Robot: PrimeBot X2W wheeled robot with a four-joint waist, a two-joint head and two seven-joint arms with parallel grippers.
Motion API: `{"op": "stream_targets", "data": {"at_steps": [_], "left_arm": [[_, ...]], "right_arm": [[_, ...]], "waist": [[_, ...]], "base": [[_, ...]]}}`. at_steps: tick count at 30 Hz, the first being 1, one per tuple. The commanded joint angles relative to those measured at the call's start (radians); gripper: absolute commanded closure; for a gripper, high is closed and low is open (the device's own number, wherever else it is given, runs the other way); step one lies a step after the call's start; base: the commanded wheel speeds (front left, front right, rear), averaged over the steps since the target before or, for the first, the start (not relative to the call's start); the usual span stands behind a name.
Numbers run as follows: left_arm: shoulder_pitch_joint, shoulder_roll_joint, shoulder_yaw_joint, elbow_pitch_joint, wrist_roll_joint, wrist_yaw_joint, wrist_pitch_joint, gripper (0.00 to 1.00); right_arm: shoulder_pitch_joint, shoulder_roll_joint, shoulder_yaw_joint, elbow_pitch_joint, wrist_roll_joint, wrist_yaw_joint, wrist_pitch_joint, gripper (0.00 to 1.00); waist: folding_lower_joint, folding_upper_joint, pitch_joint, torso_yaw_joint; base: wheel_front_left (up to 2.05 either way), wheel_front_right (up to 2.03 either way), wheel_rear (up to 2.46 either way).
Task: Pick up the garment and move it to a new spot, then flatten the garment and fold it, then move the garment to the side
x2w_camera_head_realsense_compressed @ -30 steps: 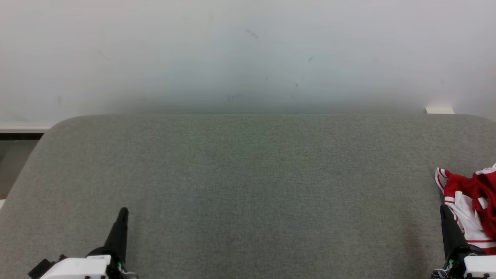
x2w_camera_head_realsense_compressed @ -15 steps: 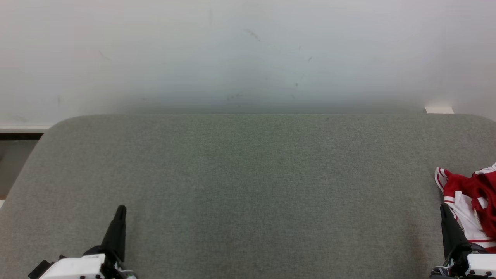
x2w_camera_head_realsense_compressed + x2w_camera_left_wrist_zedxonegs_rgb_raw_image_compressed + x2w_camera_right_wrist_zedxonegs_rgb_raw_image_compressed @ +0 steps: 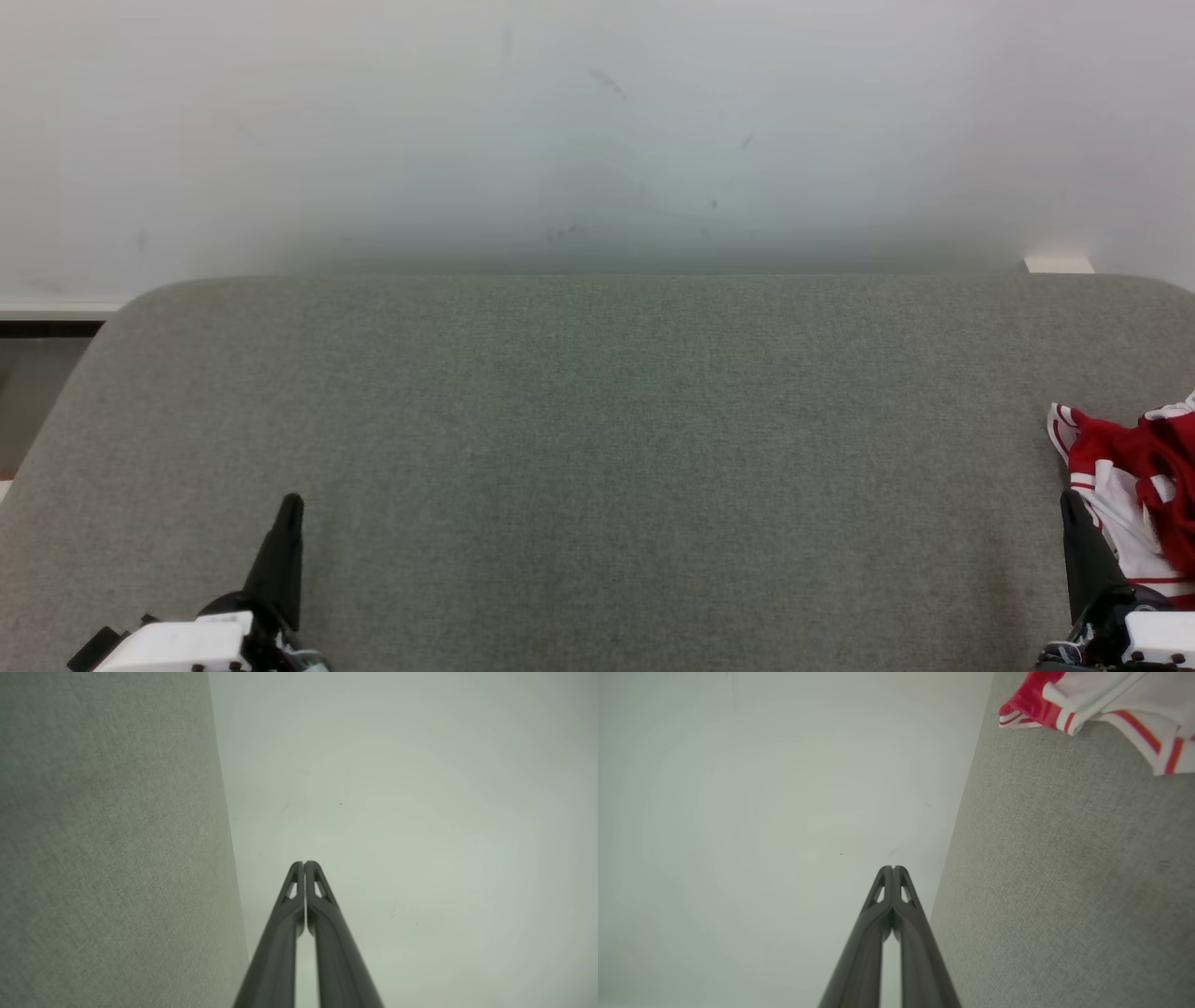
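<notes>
Nearest, at lower left, the left gripper (image 3: 292,506) has its two long dark fingers pressed together over the grey fabric-covered worktop (image 3: 597,420). At lower right, the right gripper (image 3: 1070,504) is likewise pressed together. Just beside it, on the worktop's right side, lies the crumpled red-and-white fabric garment (image 3: 1130,462). Beyond stands a plain white wall (image 3: 597,121).

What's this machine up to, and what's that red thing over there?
A two-armed robot faces a grey fabric-covered table. A crumpled red and white garment lies near the table's right side, and nothing is gripping it. The left fingers and right fingers are both shut and empty, low at the near edge. The right fingers sit close beside the garment. Picking up, flattening and folding have not yet begun.
</notes>
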Motion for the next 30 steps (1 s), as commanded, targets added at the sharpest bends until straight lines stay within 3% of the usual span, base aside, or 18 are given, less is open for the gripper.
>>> {"op": "stream_targets", "data": {"at_steps": [1,30], "left_arm": [[-0.006,0.0,0.004,0.001,0.0,-0.004,0.006,1.0],[-0.006,-0.003,0.008,0.001,0.005,-0.003,0.007,1.0]], "right_arm": [[-0.01,-0.008,-0.004,0.001,0.006,-0.002,0.0,1.0],[-0.01,-0.005,-0.007,0.001,0.002,-0.002,0.003,1.0]], "waist": [[0.0,0.0,0.0,0.0],[0.0,0.0,0.0,0.0]], "base": [[0.0,0.0,0.0],[0.0,0.0,0.0]]}}
